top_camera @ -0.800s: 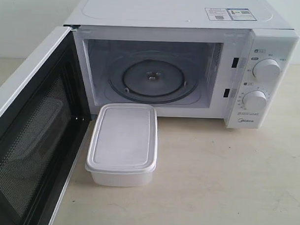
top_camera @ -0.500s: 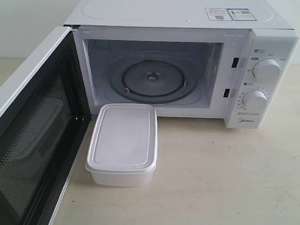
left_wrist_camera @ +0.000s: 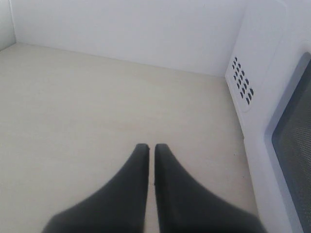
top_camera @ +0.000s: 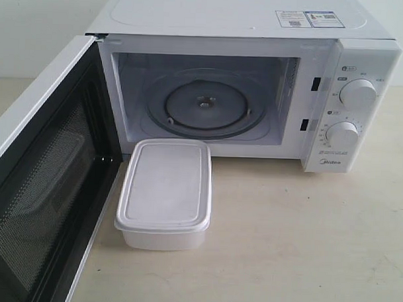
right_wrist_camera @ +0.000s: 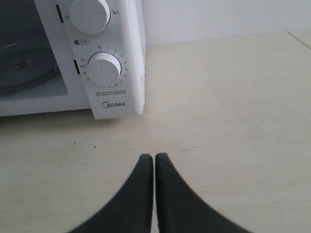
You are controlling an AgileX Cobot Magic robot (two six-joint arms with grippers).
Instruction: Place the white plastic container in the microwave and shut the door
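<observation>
Standing open, door (top_camera: 41, 185) beside white plastic container (top_camera: 166, 189), perhaps touching, microwave (top_camera: 226, 19) behind

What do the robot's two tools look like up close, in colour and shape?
The left tool has two matte black fingers, broad at the base, curving in to narrow rounded tips. The right tool is the same. No cables or markings show, and the arms themselves are out of view.

The door (top_camera: 38, 185) is running off the exterior view's left and bottom edges; the microwave (top_camera: 213, 15) is carrying stickers (top_camera: 309, 19) with print too small to read.
</observation>
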